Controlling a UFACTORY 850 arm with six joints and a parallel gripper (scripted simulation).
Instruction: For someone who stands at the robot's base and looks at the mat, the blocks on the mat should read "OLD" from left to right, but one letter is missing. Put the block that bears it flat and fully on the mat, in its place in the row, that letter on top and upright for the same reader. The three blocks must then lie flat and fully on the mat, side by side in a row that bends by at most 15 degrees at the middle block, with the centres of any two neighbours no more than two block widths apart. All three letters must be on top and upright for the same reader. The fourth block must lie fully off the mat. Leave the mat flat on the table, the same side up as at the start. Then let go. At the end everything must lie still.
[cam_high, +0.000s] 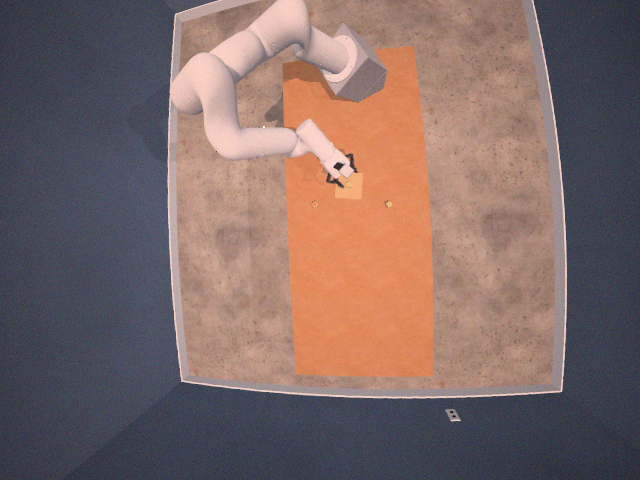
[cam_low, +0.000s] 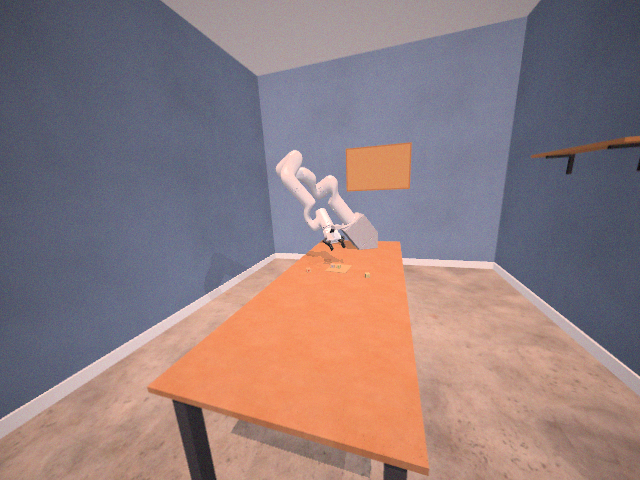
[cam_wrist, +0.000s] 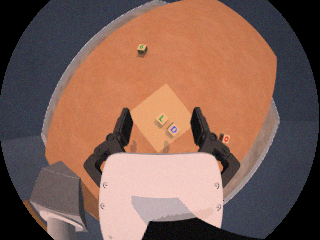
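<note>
Top view shows the long orange bench (cam_high: 361, 310) running away from the robot's grey pedestal (cam_high: 368, 77), which sits at one short end. The white arm (cam_high: 227, 118) loops out past one long edge, then bends back in over the bench.

Near that pedestal end, roughly midway between the two long edges, lies the small pale mat (cam_high: 352, 192). In the wrist view the mat (cam_wrist: 148, 111) carries two blocks side by side: one with a greenish letter (cam_wrist: 160, 120) and one with a bluish letter (cam_wrist: 172, 130), just beside each other; the letters are L and D.

The claw (cam_high: 341, 171) hangs above the mat's edge nearest the pedestal, its dark fingers spread wide and holding nothing.

Two more blocks lie off the mat on the bare bench. A reddish-marked block (cam_high: 314, 204) sits toward the long edge the arm reaches over, and a yellowish block (cam_high: 388, 204) sits toward the opposite long edge, well apart from the mat. Which one carries the missing letter cannot be told.
</note>
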